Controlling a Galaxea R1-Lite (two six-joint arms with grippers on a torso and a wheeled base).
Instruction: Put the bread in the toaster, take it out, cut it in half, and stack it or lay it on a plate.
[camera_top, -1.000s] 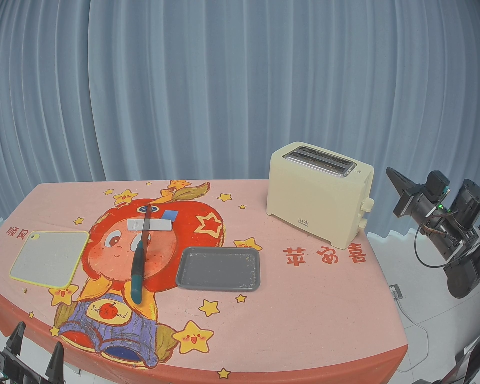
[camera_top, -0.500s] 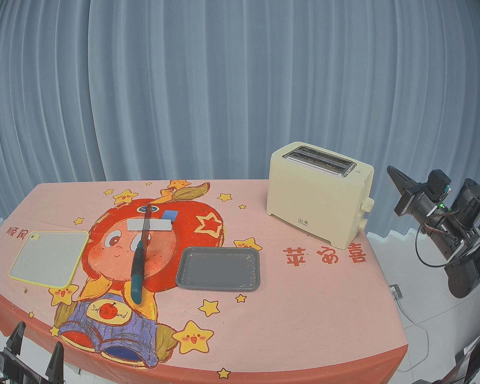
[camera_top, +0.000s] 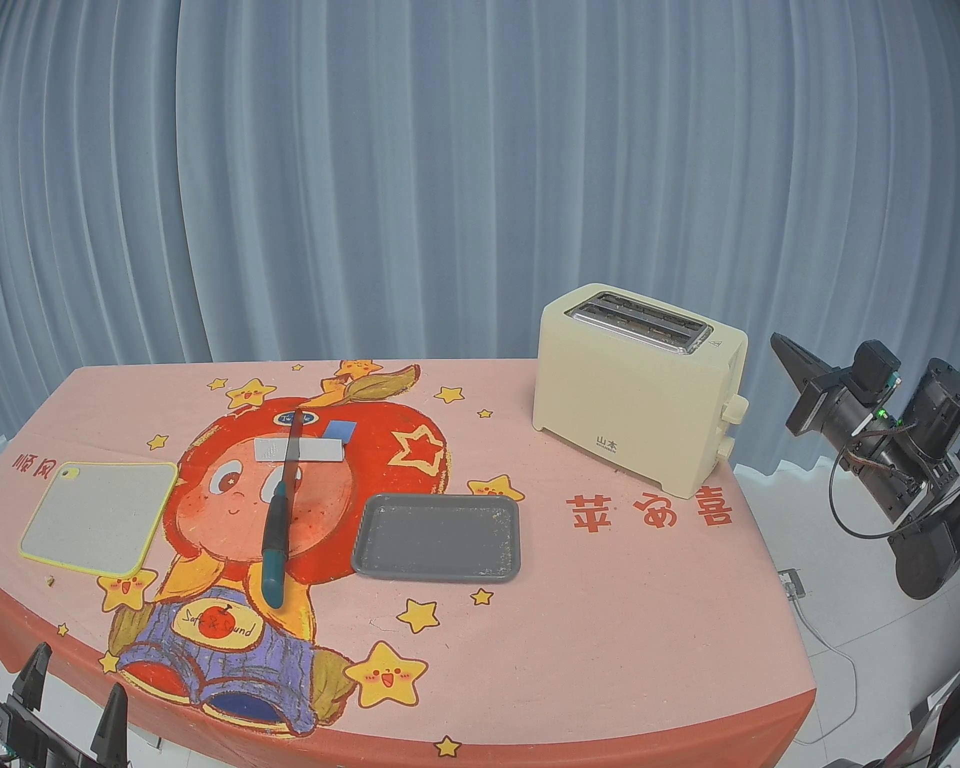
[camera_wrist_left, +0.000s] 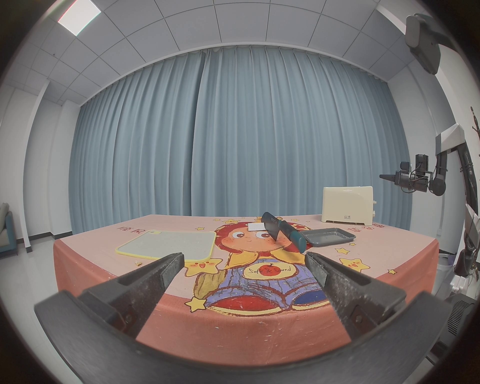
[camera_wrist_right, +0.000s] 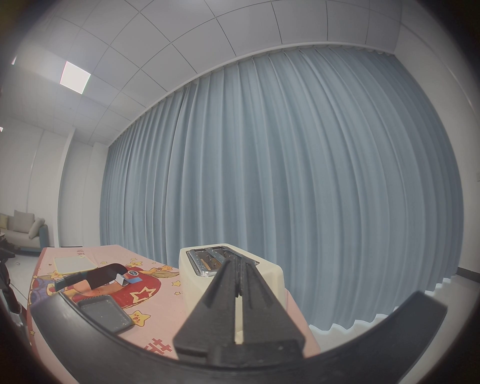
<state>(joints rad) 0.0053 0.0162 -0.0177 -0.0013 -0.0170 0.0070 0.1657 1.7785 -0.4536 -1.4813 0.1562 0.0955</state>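
Bread cannot be picked out with certainty; a brownish tone inside the slots of the toaster (camera_top: 640, 400), straight ahead of the right claw (camera_wrist_right: 239, 265), may be it. The left claw (camera_wrist_left: 242, 262) hangs released, low at the near corner of the table (camera_top: 620, 620). Ahead of it lie the cutting board (camera_top: 98, 515), then, rightward, the knife (camera_top: 277, 520) and the plate (camera_top: 437, 572). The right claw, clenched on nothing, is level with the toaster's top, apart from it. We judge removal, halving and plating not yet done.
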